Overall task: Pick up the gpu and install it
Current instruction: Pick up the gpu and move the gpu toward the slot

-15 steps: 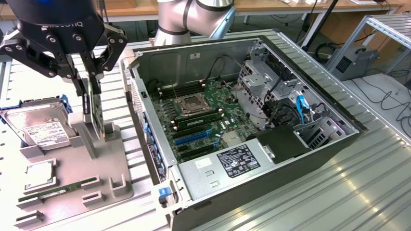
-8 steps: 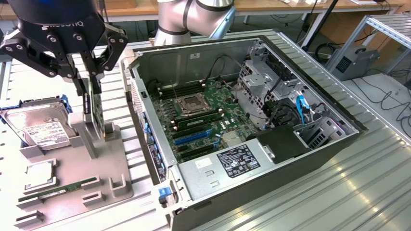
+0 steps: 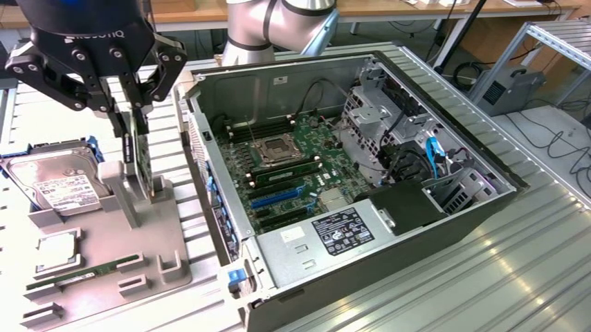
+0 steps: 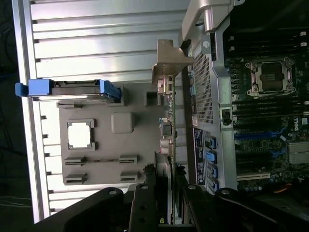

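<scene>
Pinching the gpu (image 3: 140,162) upright, gripper (image 3: 132,104) at grey tray (image 3: 138,256) | we see ribbed metal table (image 3: 480,277) | wooden desk (image 3: 388,8) behind

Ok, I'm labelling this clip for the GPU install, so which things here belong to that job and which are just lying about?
Part of the job:
gpu, standing on edge
gripper, closed on the gpu
open computer case
motherboard inside it

Just lying about, on the grey tray:
hard drive
processor chip
memory stick

Hand (image 3: 135,116) grips upright gpu (image 3: 140,158) at gray fixture (image 3: 104,243).
</scene>
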You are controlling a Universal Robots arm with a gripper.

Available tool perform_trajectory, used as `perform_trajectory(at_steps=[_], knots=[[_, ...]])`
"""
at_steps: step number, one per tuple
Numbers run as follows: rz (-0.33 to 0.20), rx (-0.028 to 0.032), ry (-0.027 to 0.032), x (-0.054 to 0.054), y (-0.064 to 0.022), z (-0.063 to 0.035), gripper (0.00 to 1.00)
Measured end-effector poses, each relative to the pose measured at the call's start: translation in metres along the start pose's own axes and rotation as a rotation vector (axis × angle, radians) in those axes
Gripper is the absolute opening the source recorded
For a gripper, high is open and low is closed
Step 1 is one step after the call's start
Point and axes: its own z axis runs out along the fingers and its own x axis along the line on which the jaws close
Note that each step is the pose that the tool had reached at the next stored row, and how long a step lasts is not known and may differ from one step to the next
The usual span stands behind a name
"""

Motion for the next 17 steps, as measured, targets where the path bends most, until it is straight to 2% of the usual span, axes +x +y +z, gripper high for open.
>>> perform_trajectory(at_steps=[17], knots=[[0.000, 0.0001, 0.0000, -0.0085, 0.0006, 0.0002, 0.26]])
